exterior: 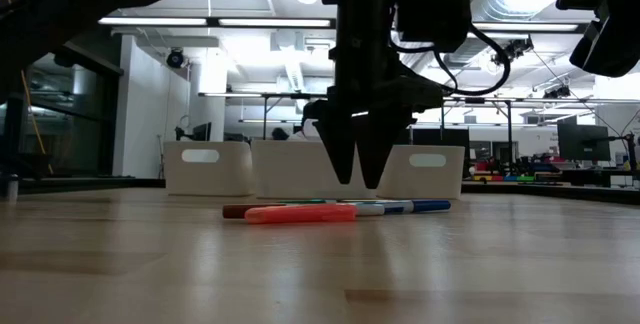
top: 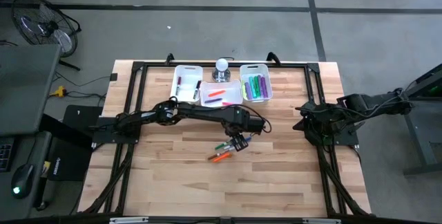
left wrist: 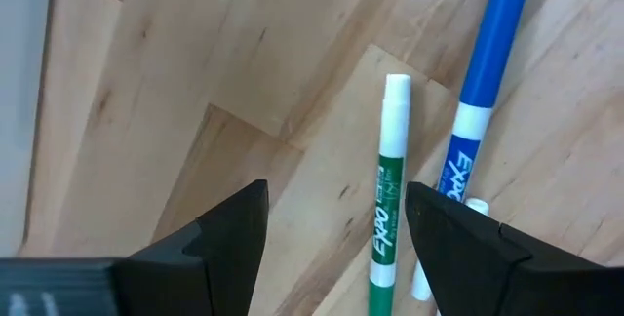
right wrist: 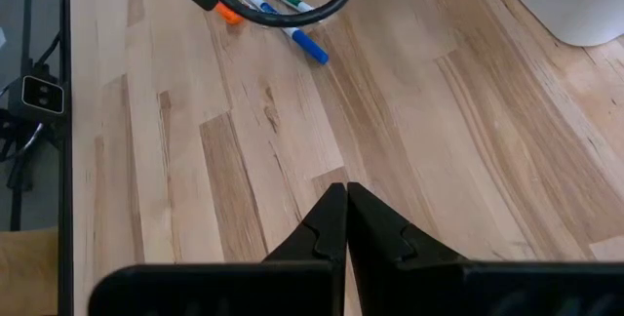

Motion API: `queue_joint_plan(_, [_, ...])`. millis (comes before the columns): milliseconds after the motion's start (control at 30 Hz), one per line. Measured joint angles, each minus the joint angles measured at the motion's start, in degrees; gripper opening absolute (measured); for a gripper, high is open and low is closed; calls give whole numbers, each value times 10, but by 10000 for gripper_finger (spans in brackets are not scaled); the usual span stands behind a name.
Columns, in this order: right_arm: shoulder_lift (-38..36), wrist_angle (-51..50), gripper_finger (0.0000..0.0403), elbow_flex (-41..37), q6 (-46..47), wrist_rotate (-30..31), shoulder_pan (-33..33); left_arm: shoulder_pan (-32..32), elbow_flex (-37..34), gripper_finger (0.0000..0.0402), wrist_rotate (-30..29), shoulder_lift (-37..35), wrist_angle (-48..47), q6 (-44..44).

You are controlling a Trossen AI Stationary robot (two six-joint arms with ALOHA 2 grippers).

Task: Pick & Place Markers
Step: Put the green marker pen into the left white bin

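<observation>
Several markers lie flat on the wooden table near its middle: a green one (left wrist: 388,194), a blue one (left wrist: 485,72), an orange one (exterior: 300,214) and a dark one (exterior: 236,210). My left gripper (left wrist: 336,220) points straight down over them, open. The green marker lies between its fingers, nearer one of them, and the blue marker lies just outside that finger. In the low view the left gripper's (exterior: 358,176) fingertips hang close above the table. My right gripper (right wrist: 346,214) waits shut over the table's right side (top: 307,117).
Three white bins (top: 186,80) (top: 222,99) (top: 255,72) stand in a row at the table's far side, each holding markers. A small silver stand with a white ball (top: 222,68) sits behind them. A dark frame (top: 138,68) runs around the work area.
</observation>
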Motion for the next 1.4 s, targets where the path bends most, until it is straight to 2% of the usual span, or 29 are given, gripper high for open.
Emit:
queue_joint_plan(1033, [0,0,0,0,0,7,0,2,0,237,22,0,6,17])
queue_joint_plan(1400, [1,-1,0,0,1,6,0,2,2,237,47,36,2,9])
